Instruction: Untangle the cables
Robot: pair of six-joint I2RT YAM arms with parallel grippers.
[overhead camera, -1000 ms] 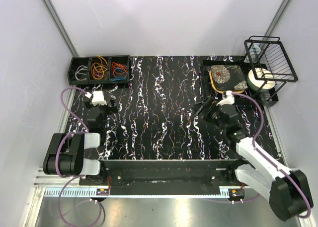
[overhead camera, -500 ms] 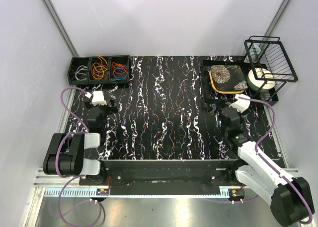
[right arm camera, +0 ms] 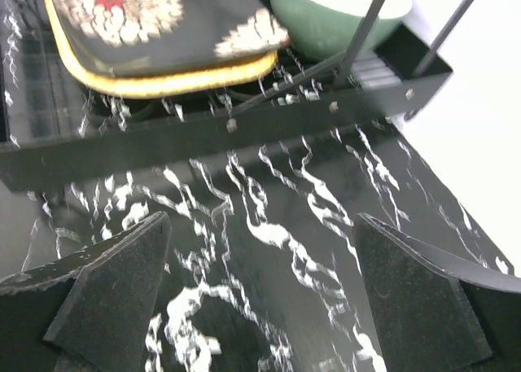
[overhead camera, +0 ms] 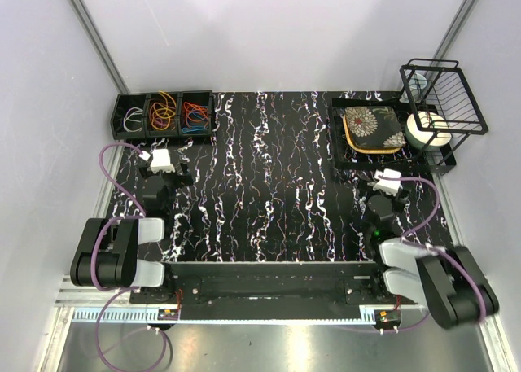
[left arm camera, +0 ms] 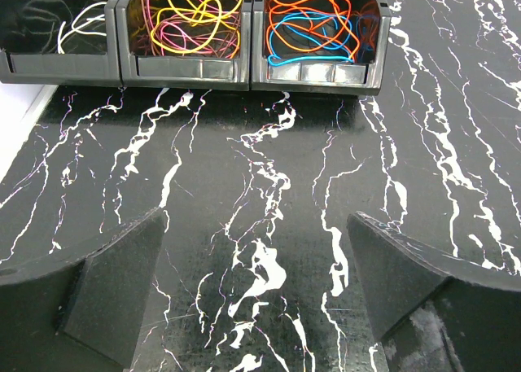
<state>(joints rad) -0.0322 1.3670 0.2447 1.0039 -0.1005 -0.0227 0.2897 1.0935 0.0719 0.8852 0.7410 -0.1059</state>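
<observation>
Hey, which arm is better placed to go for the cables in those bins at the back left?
Left. The left end effector is open and faces the cables in the bins straight ahead. The right end effector, also open, faces the tray on the opposite side.

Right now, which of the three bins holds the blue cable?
The right-hand bin: its blue cable is tangled with orange-red ones. The middle bin holds yellow and pink, the left bin whitish ones.
</observation>
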